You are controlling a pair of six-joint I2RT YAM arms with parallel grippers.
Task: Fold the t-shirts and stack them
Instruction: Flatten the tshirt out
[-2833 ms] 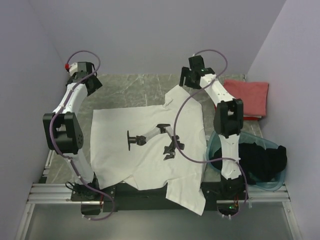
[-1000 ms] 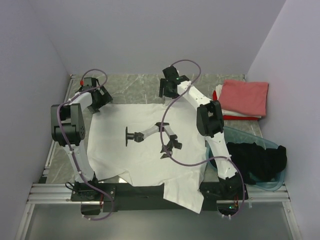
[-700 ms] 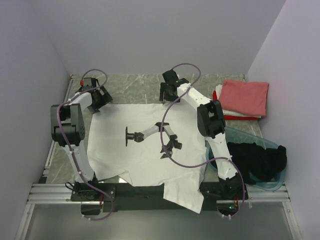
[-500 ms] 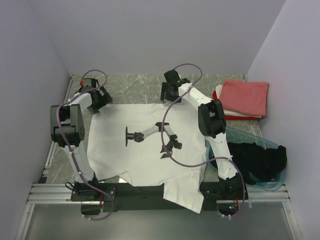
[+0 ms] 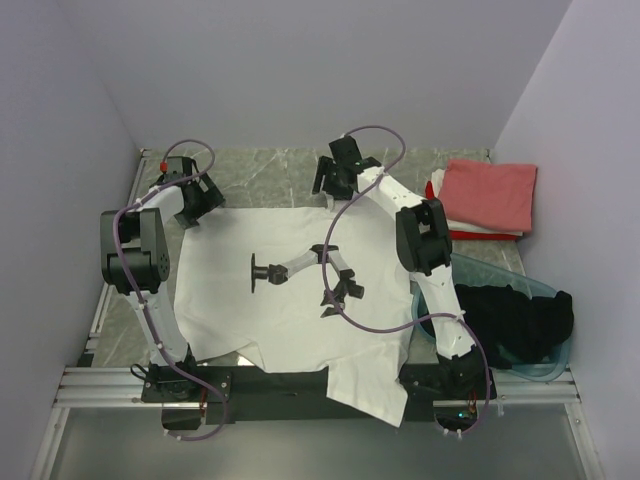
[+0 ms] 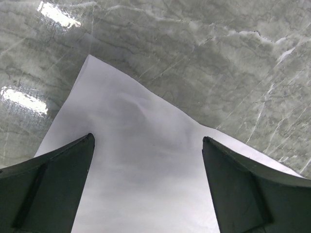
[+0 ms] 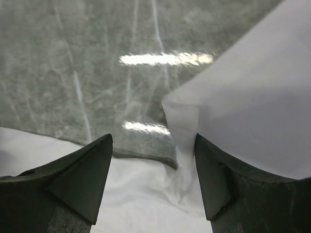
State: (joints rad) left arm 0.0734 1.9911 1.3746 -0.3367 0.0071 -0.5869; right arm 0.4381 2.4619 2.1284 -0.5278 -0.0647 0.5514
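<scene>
1. Now the big white t-shirt lies spread out flat in the middle of the grey stone table. It has a dark picture on it.
2. One end of this shirt hangs over the near edge of the table, close to the base of my right arm.
3. My left gripper is at the far left corner of the shirt. Its jaws are wide apart and there is nothing in them.
4. In the left wrist view, a pointed corner of white cloth reaches out past the two dark fingers. Bare table lies all around the tip. I cannot tell if the fingers touch the cloth.
5. My right gripper is at the far edge of the shirt, near the middle of the table. Its jaws are wide apart too.
6. In the right wrist view, a folded-over flap of the white cloth sits between the fingers, closer to the right one. More white cloth lies flat under them. The jaws are not squeezing the flap. I cannot tell if the right finger touches it.
7. A folded pink t-shirt sits at the far right of the table, by the wall. It lies on top of a red t-shirt, and only the red edge peeks out.
8. A black t-shirt is bunched up in the teal tub on the near right, just beside my right arm. Some of the black cloth spills over the tub's side.
</scene>
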